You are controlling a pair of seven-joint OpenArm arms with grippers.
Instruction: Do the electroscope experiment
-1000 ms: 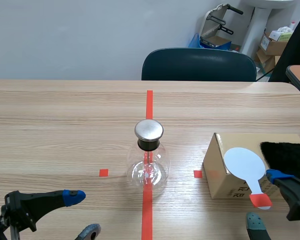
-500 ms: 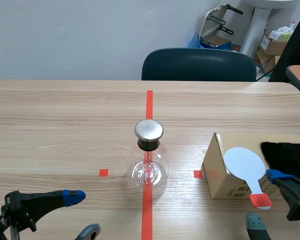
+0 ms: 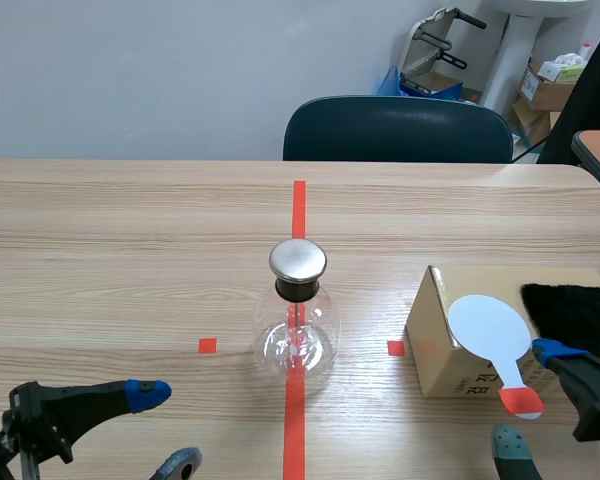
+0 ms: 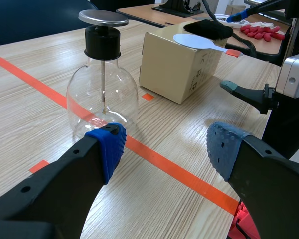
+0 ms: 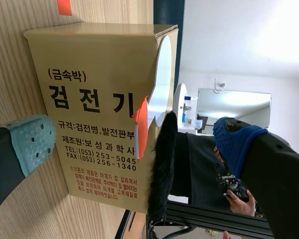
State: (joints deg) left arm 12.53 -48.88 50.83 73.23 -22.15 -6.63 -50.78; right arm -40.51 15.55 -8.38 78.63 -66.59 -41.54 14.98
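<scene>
The electroscope, a clear glass flask (image 3: 298, 335) with a black neck and round metal cap (image 3: 298, 260), stands on the centre tape line. To its right a cardboard box (image 3: 442, 345) carries a white paddle (image 3: 488, 324) with an orange handle (image 3: 521, 400) and a black fur cloth (image 3: 575, 315). My left gripper (image 3: 165, 430) is open, low at the front left; the flask (image 4: 102, 94) is just ahead of its fingers (image 4: 107, 147). At the box's front right corner my right gripper (image 3: 530, 398) is open, with the paddle handle (image 5: 141, 124) and fur (image 5: 162, 164) ahead between its fingers.
A dark blue chair (image 3: 398, 128) stands behind the table's far edge. Cartons and clutter sit in the back right corner (image 3: 550, 85). Behind the box in the left wrist view, red items (image 4: 261, 32) lie on another table.
</scene>
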